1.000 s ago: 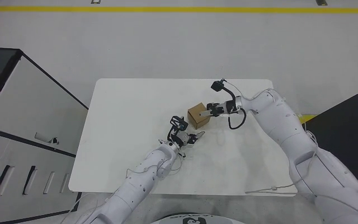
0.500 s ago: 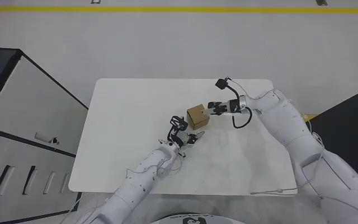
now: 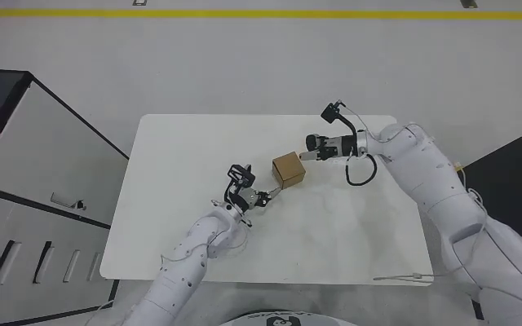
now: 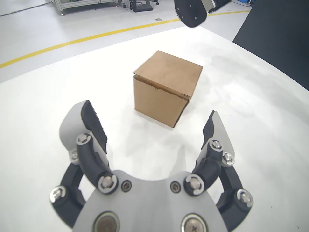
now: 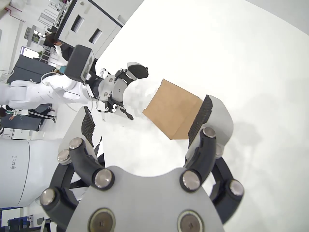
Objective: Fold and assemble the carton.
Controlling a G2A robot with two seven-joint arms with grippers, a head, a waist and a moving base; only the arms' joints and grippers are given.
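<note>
A small brown carton [image 3: 288, 169] stands closed as a cube near the middle of the white table [image 3: 179, 163]; it also appears as the carton [image 4: 166, 88] and the carton [image 5: 172, 111] in the wrist views. My left gripper [image 3: 266, 196] is open, a short way from the carton on the near-left side, nothing between its fingers [image 4: 94, 126]. My right gripper [image 3: 307, 152] is open just off the carton's far-right side, apart from it. The left gripper [image 5: 131, 92] shows beyond the carton in the right wrist view.
A grey cabinet [image 3: 41, 163] stands beside the table's left edge. A dark panel [image 3: 497, 187] stands off the right edge. A thin cable [image 3: 400, 277] lies near the front right corner. White table surface surrounds the carton on all sides.
The right gripper has risen a little, staying beside the carton. The left gripper has drawn back to the left, away from the carton, which stayed put.
</note>
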